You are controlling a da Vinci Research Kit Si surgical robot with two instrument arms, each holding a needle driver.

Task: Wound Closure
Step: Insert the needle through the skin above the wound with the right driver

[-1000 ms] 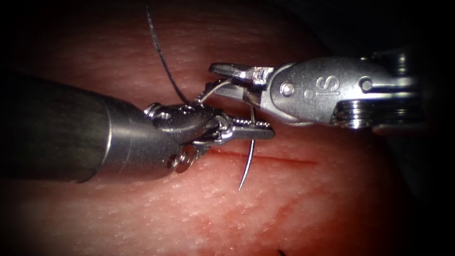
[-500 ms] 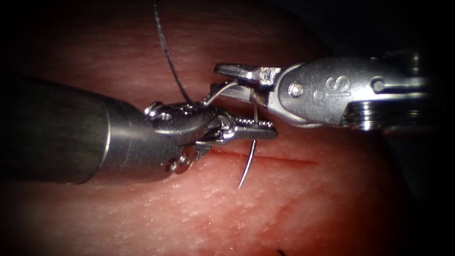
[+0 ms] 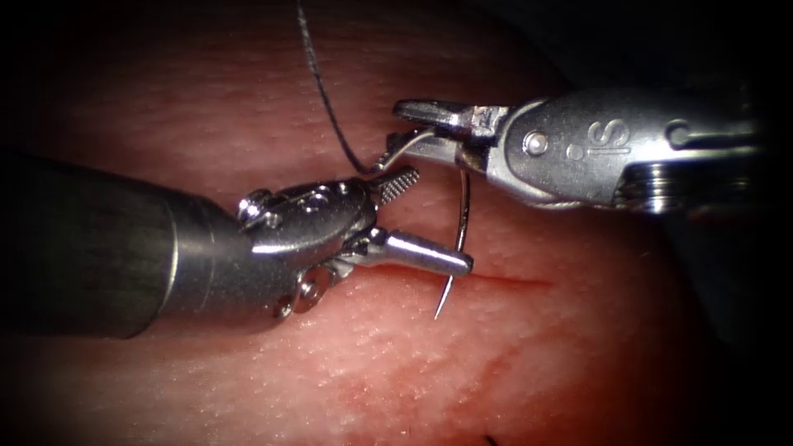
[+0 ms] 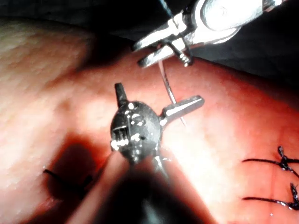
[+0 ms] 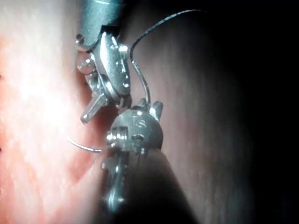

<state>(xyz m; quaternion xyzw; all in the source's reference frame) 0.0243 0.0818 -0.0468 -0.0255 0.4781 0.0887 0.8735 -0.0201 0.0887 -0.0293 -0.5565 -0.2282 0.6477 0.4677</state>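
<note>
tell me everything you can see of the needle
The needle is a thin, curved, shiny metal wire, free of the tissue. The right tool is shut on it near its thread end, where the dark thread runs off upward. From there it arcs down past the open left tool, whose lower jaw lies beside it. Its sharp tip hangs just over the cut, pointing down and slightly left.

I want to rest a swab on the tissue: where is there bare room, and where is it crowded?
Bare tissue lies below the cut and under the right claw, which holds the needle near its thread end. It is crowded around the open, empty left claw, the needle's free tip and the thread.
</note>
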